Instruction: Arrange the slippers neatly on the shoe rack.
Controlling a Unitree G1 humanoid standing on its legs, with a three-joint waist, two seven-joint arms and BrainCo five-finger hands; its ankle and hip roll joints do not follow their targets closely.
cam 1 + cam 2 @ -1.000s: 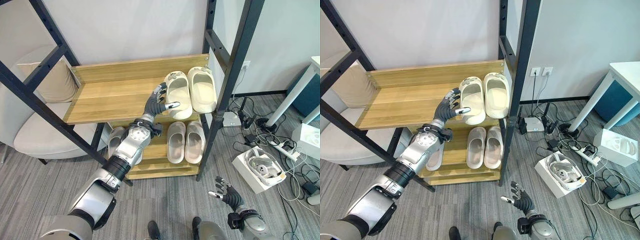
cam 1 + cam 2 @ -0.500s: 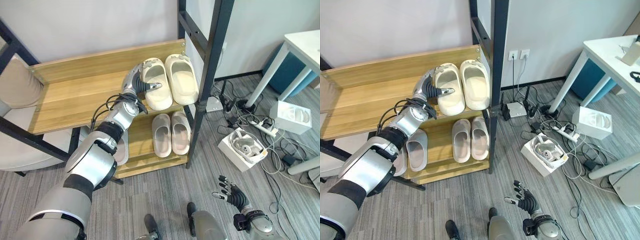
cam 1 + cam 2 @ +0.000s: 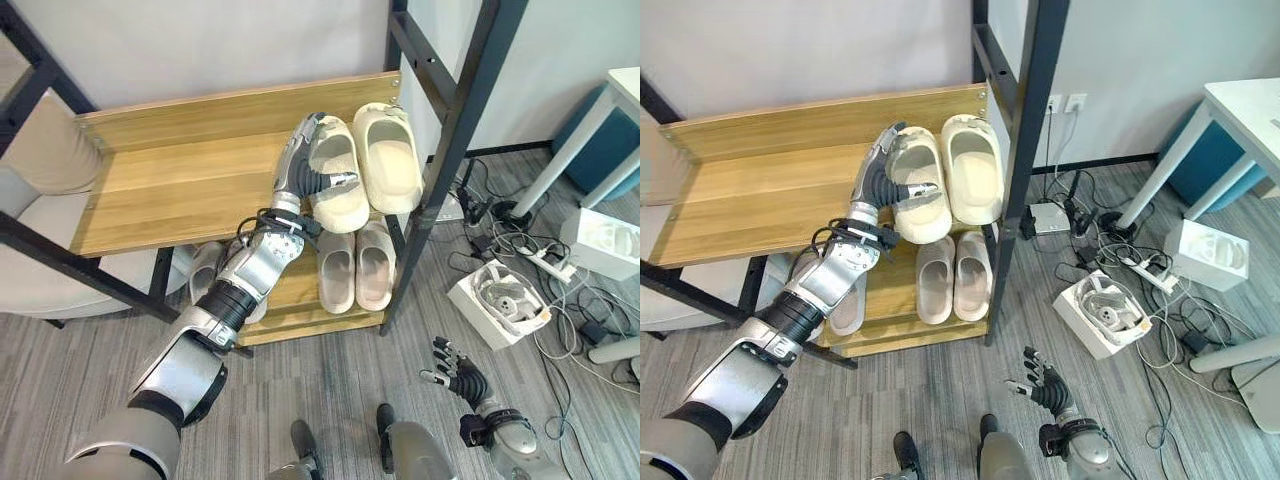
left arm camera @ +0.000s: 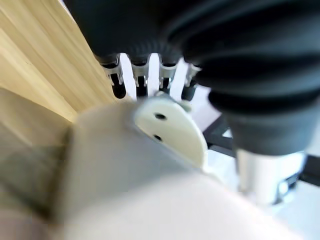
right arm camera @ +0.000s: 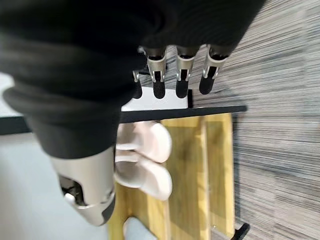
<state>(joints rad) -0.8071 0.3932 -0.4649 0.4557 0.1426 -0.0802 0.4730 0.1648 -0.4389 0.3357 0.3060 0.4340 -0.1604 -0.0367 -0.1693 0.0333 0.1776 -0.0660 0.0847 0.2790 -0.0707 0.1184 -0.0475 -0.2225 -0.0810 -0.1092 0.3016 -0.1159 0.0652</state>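
Two cream slippers lie side by side at the right end of the upper wooden shelf [image 3: 170,190]. My left hand [image 3: 303,165] is on the left cream slipper [image 3: 340,195]: its fingers [image 4: 150,70] run along the outer wall and the thumb presses inside the opening, pinching the wall. The right cream slipper [image 3: 388,165] touches it. A pinkish pair [image 3: 357,268] sits on the lower shelf, with a grey slipper [image 3: 848,300] further left. My right hand [image 3: 456,376] hangs low over the carpet, fingers spread, holding nothing.
The rack's black post [image 3: 455,140] stands right beside the cream pair. A cushioned chair [image 3: 40,180] is at the left. On the floor to the right are cables, a power strip and a white box [image 3: 500,300] with a headset.
The whole view has shifted, so the camera moved. My left hand has moved further back along the left cream slipper. The right hand stays low and spread.
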